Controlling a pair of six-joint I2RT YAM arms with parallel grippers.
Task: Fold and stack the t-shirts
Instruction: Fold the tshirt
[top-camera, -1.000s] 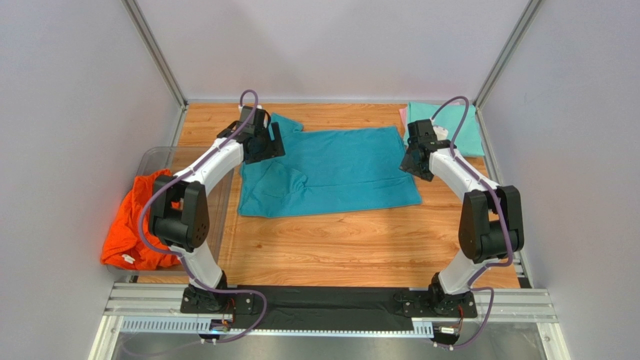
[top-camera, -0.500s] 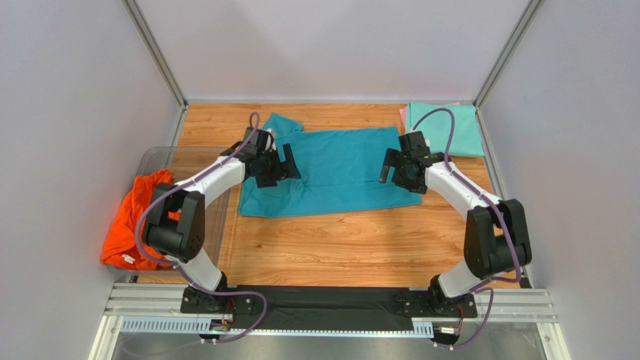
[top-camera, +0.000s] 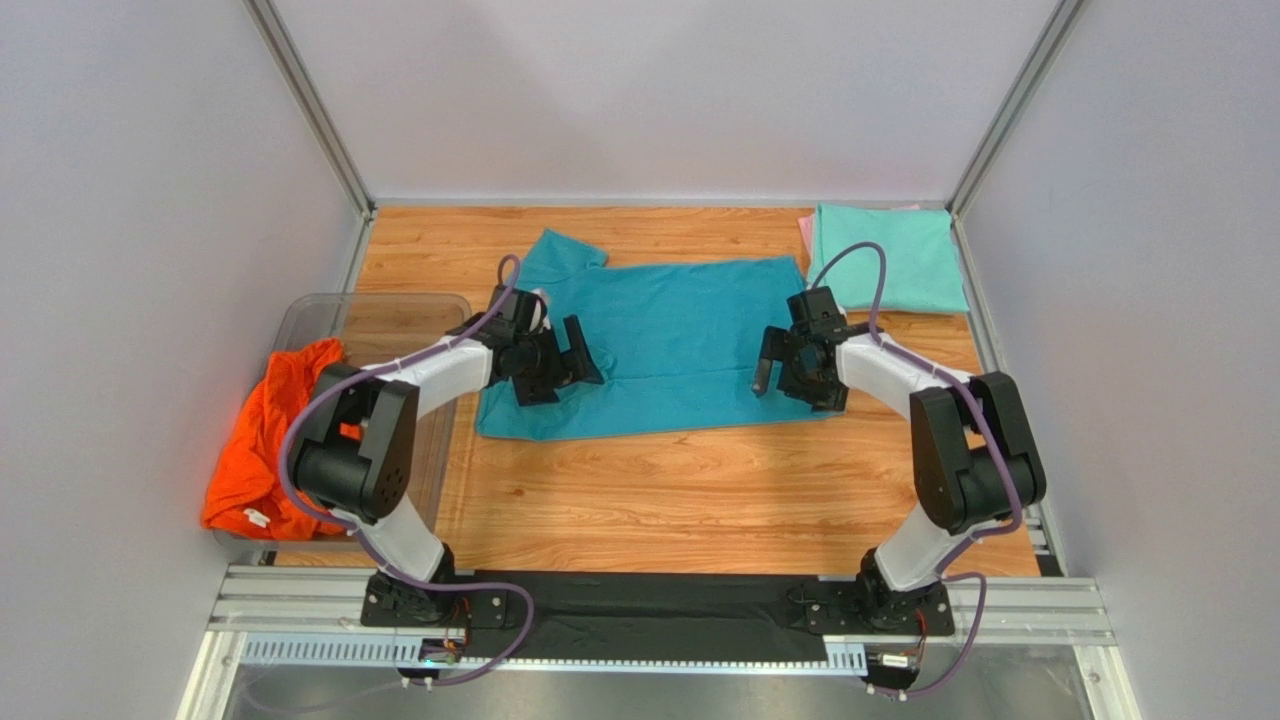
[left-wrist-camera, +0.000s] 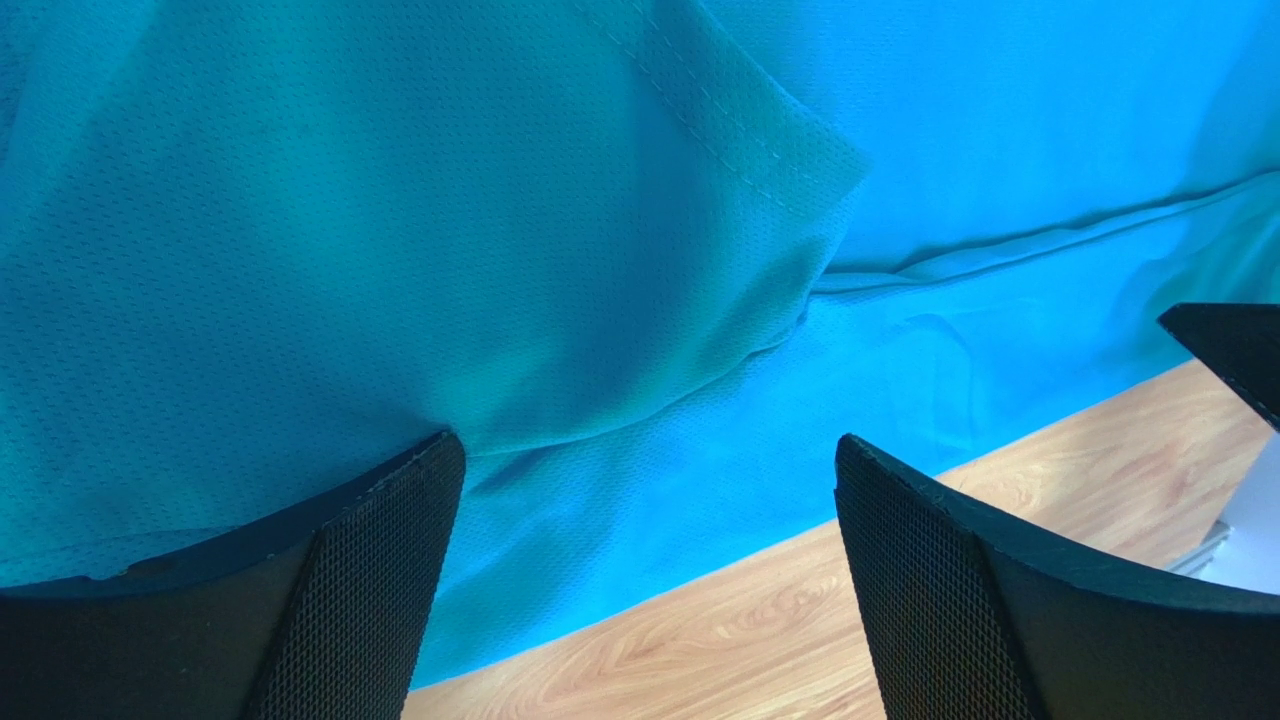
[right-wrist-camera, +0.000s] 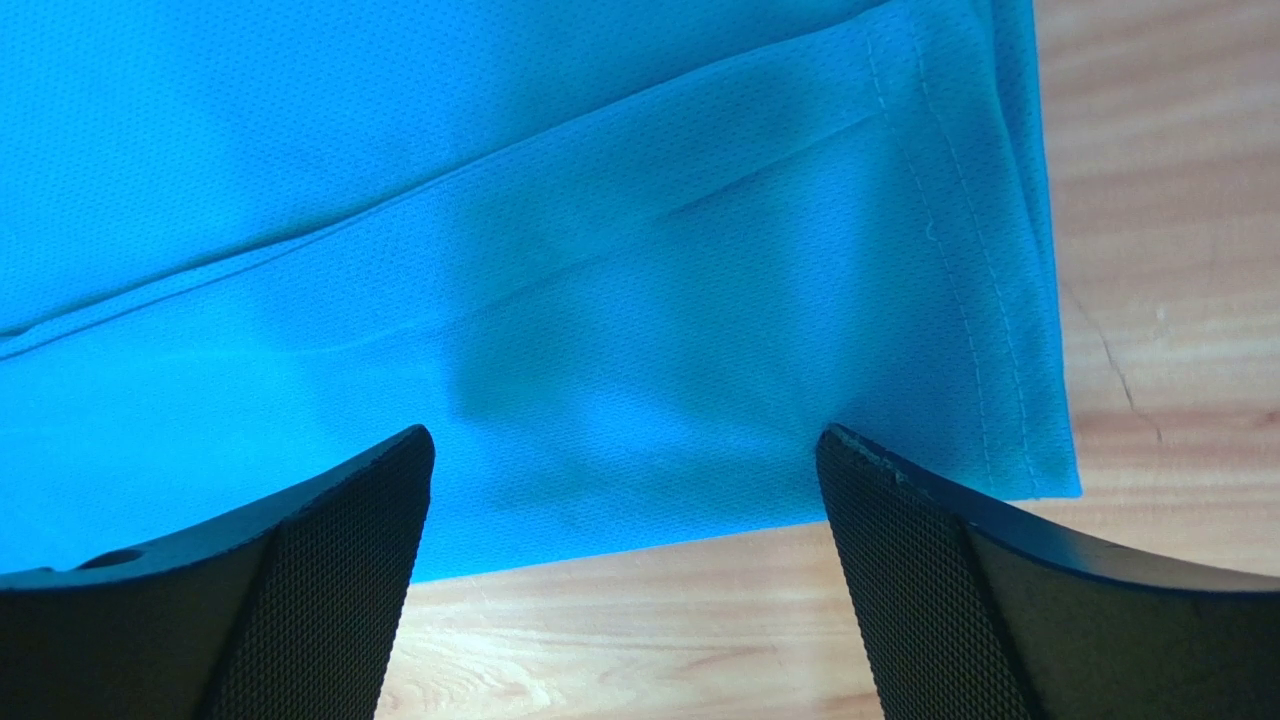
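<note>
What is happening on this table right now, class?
Two robot arms are working on a teal-blue t-shirt spread on the table. The left claw and the right claw are open, low over its near edge, at the sleeve end and the hem corner; neither grips cloth. A mint green shirt lies folded at the far right corner; an orange shirt hangs over a clear tub at the left.

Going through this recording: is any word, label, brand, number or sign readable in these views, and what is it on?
No text can be read in any view.
White tag at the near edge of the orange t-shirt: too small to read.
Teal t-shirt and mint t-shirt: plain cloth, no print shows.
</note>
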